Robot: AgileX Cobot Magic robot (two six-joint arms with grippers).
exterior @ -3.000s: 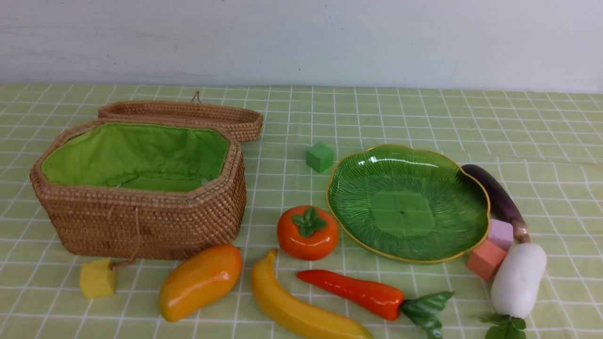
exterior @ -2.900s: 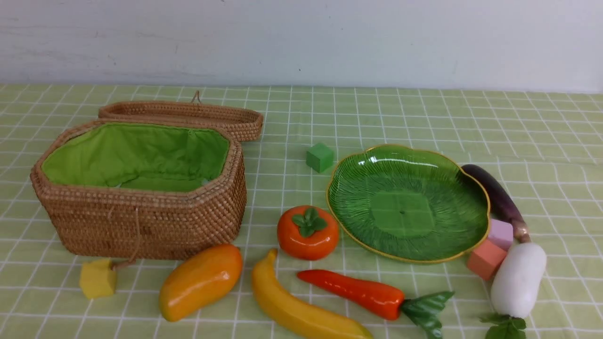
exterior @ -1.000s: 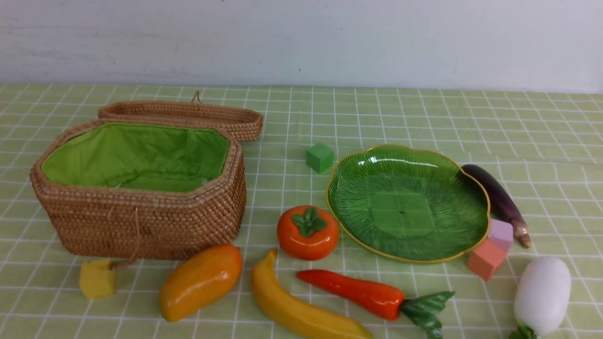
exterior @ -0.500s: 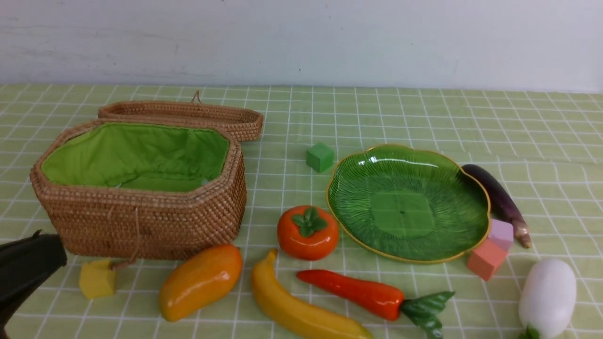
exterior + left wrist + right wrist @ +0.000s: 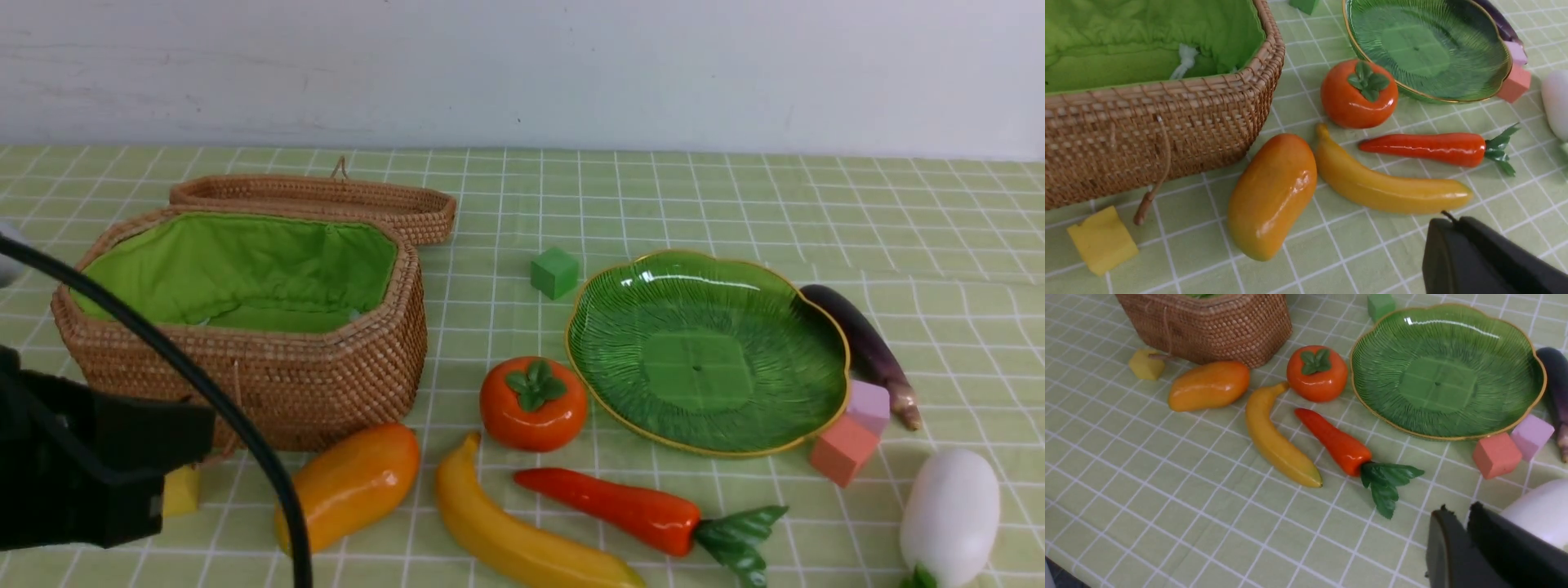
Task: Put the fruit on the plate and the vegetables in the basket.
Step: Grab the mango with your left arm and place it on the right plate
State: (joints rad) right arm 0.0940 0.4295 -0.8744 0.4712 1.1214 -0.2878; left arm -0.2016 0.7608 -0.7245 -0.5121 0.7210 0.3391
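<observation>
- Wicker basket [image 5: 245, 384] on the left of the checked cloth [image 5: 653, 196], lid [image 5: 326, 200] flipped back behind it, green lining bare, no veg inside.
- Green plate [image 5: 702, 359] right of centre, nothing on it.
- Banana [image 5: 506, 531]: on the cloth at the robot's edge, long axis diagonal, stem end up by the persimmon, other end running right toward the robot.
- Eggplant [image 5: 857, 339]: tucked along the plate's right rim, diagonal, stem end toward the robot by the lilac cube [image 5: 868, 406].
- Carrot [image 5: 612, 506]: nearly crosswise, tip left toward the banana, leaves right.
- Mango [image 5: 347, 488]: diagonal, upper end at the basket's front right corner.
- Radish [image 5: 951, 514]: near right corner, lengthwise toward the robot, leaves at the robot end.
- Persimmon [image 5: 532, 404]: cap up, just beside the plate's left rim.
- Left gripper [image 5: 1453, 232]: high in front of the basket, fingers closed, empty.
- Right gripper [image 5: 1459, 522]: fingers almost together, nothing between; radish on the cloth well below them.
- Cubes: green [image 5: 554, 272] behind the plate, orange-pink [image 5: 843, 448] at its near right rim, yellow [image 5: 181, 488] half hidden by the left arm.
</observation>
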